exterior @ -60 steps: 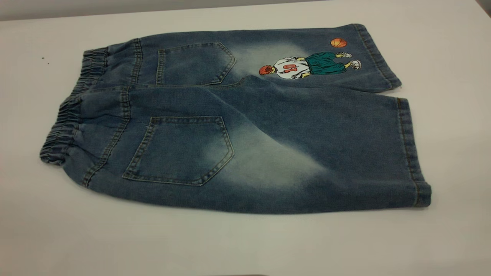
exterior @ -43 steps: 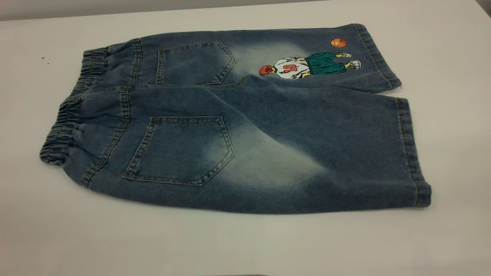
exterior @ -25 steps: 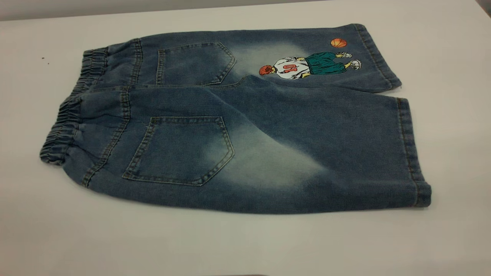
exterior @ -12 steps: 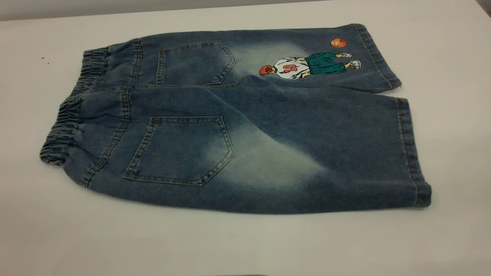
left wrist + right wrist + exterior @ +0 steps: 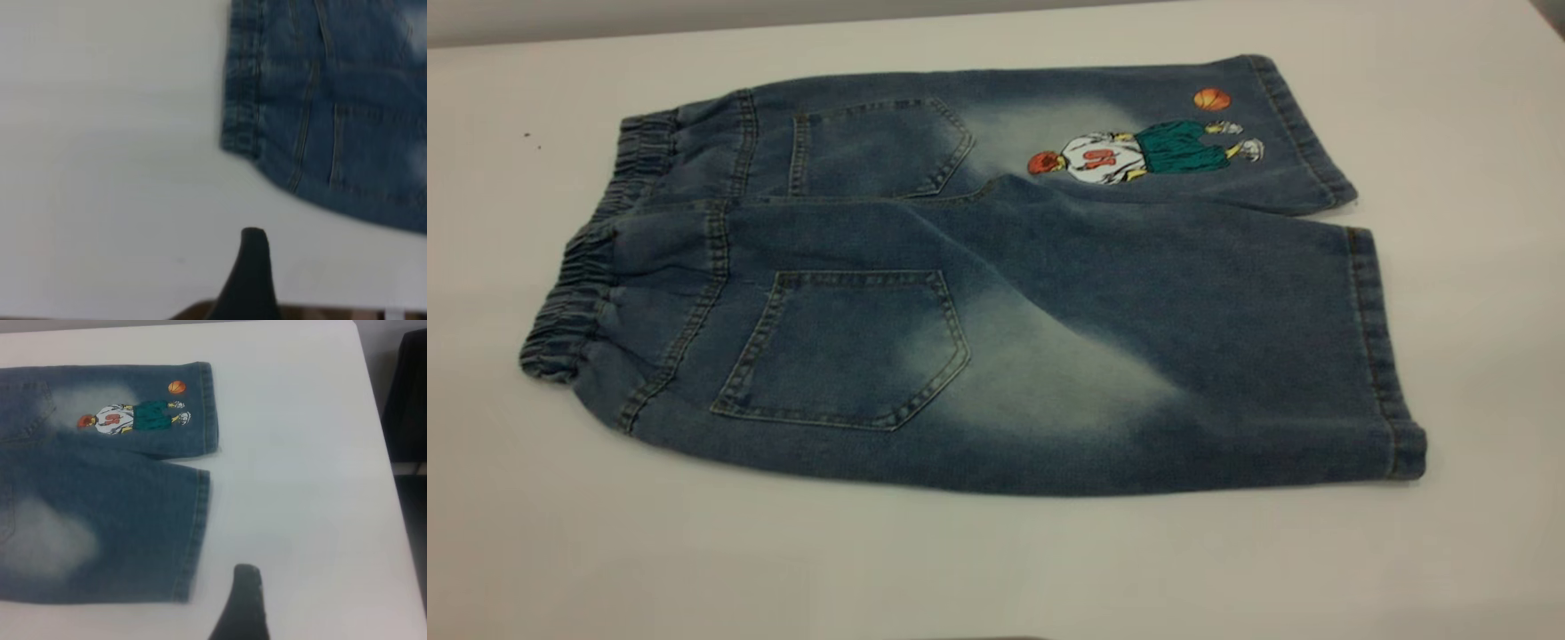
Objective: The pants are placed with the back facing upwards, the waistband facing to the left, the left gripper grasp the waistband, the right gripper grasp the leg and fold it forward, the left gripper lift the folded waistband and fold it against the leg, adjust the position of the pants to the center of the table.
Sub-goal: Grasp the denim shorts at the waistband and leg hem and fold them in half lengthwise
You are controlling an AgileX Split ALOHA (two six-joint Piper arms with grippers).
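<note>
Pants [image 5: 996, 293] flat, long axis left-right; waistband [image 5: 574, 302] left — unfolded

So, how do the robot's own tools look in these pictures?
Only one part of each shows. The left tool shows a plain black finger, broad below, narrowing to a rounded tip. The right tool shows a similar dark finger. No cables or markings are visible.

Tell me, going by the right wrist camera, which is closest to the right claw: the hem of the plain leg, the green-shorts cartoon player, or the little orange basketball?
Measured from the right gripper, of which one dark finger shows over the bare table:
1. The plain leg's hem, beside the finger.
2. The cartoon player, on the other leg.
3. The basketball, just beyond the player; these two are nearly level.
</note>
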